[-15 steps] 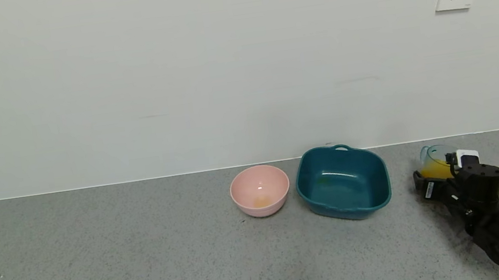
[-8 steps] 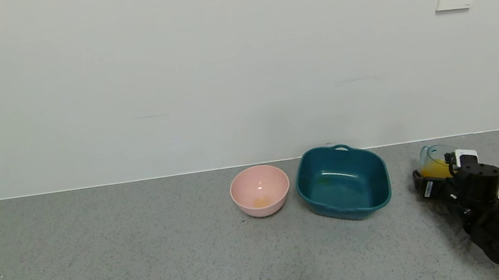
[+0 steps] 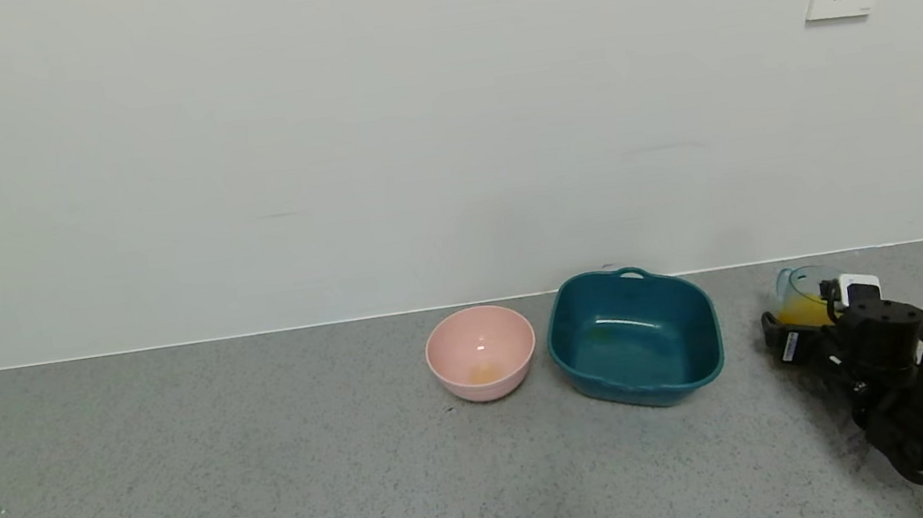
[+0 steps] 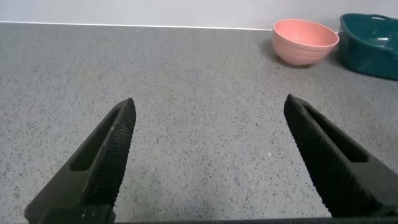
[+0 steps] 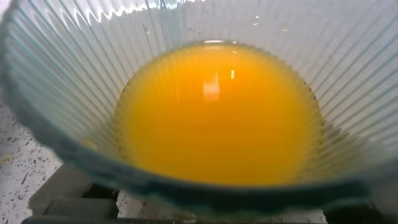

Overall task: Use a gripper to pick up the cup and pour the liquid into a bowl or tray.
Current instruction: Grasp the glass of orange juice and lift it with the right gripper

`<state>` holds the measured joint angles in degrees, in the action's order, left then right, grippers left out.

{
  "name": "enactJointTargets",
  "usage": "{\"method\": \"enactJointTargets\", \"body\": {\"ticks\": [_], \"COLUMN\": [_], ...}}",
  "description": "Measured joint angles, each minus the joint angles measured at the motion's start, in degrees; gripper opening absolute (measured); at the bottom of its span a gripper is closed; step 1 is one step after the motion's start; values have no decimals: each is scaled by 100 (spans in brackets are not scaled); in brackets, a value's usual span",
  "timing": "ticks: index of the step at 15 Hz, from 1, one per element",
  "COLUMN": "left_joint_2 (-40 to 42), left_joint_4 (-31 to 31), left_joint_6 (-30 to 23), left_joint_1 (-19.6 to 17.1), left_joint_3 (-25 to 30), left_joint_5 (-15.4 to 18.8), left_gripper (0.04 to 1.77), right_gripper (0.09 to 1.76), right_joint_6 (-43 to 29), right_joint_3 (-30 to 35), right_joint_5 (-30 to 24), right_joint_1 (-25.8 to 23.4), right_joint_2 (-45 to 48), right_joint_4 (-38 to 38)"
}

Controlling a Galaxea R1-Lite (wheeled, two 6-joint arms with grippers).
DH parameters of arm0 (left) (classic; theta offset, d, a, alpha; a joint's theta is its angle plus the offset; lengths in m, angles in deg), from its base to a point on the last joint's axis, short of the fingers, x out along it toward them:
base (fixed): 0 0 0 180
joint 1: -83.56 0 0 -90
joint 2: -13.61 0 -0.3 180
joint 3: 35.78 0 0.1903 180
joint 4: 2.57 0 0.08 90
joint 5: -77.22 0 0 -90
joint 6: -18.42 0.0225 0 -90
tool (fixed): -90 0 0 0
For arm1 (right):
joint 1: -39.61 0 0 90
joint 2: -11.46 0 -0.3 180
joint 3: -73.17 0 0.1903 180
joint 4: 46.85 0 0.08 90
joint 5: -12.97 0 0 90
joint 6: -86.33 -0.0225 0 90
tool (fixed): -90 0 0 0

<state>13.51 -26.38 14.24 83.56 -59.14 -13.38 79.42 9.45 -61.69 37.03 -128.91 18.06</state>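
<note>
1. Orange-yellow liquid filled the lower part of the cup, which sat far to your right, by the back edge of the table and well apart from the teal tub.
2. R gripper was only starting to close on the cup, one finger each side of the wall, w/ the cup standing level. There was no grip yet.
3. L gripper was wide open w/ nothing in it, parked well up over bare table on the other side. Leave it there.
4. Step in hand, I'd say: close the gripper on the cup. You wanted the cup kept level, as it already stood.
5. Carry slow and smooth toward the tub, no jerks, as ribbed thin plastic probably flexes if squeezed hard.
6. Clear the tub's near rim before tipping, then pour over its middle. Don't overshoot to the pink bowl just beside it.
7. Hard to see: whether the cup's base was off the table, because the arm covered it in the head view.
8. The cup's handle showed on its left side in the head view. The R wrist view was mostly cup and liquid, so finger contact wasn't shown there.
9. L arm didn't appear in the head view at all.
</note>
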Motion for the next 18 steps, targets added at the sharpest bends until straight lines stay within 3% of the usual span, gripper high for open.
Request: {"method": "enactJointTargets", "body": {"ticks": [1,3,4,18], "left_joint_2": [0,0,0,0], "left_joint_4": [0,0,0,0], "left_joint_6": [0,0,0,0], "left_joint_1": [0,0,0,0], "left_joint_3": [0,0,0,0], "left_joint_5": [2,0,0,2], "left_gripper": [172,172,172,172], "right_gripper": [171,139,136,135], "right_joint_6": [0,5,2,0], "right_joint_3": [-2,0,0,61], "right_joint_5": [2,2,2,2], "right_joint_1": [0,5,5,6], "right_joint_2": [-6,-6,-6,52], "right_joint_4": [0,2,5,-2]}}
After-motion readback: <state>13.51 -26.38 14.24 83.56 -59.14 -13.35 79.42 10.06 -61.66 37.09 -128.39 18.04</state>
